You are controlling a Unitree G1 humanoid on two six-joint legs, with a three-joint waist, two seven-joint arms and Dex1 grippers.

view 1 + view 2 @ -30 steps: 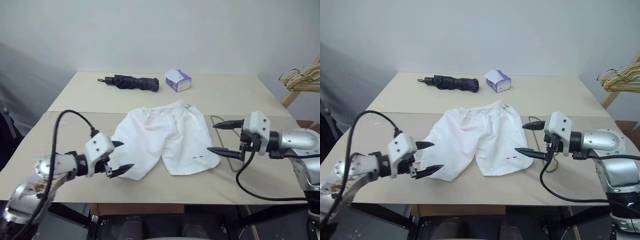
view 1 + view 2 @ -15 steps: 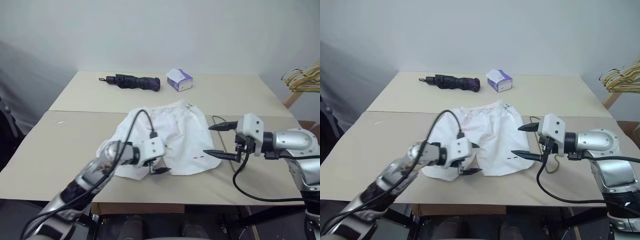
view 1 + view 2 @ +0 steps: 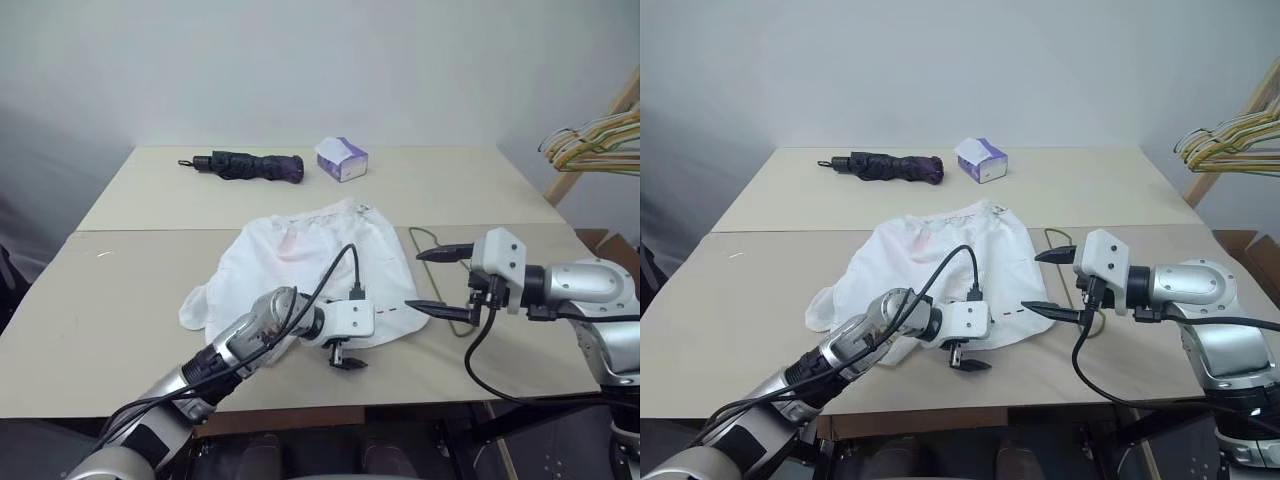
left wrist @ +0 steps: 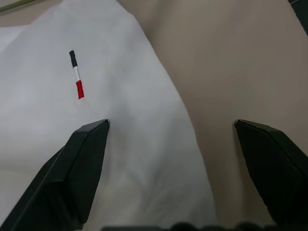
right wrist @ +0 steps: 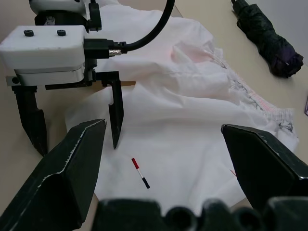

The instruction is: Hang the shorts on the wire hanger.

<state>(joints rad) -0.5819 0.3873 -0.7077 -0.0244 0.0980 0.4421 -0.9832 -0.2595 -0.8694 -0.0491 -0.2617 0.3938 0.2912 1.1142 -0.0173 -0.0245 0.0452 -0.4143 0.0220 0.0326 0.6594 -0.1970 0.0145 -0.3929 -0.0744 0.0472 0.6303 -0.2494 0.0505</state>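
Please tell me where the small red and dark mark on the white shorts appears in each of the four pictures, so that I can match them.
Left eye view: mark right of centre, on the shorts, between the two grippers.
Right eye view: mark, likewise.
Left wrist view: upper left, above one finger.
Right wrist view: lower centre, near the left gripper.
Shared landmark: the leg hem beside the mark.

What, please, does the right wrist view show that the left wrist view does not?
Right wrist alone: the umbrella, the shorts' gathered waistband, and the left gripper, jaws open, standing over the cloth's edge. Left wrist alone: a close look at the leg hem running between its own spread jaws, one over cloth, one over bare table. Both share the white shorts and their red-and-dark mark.
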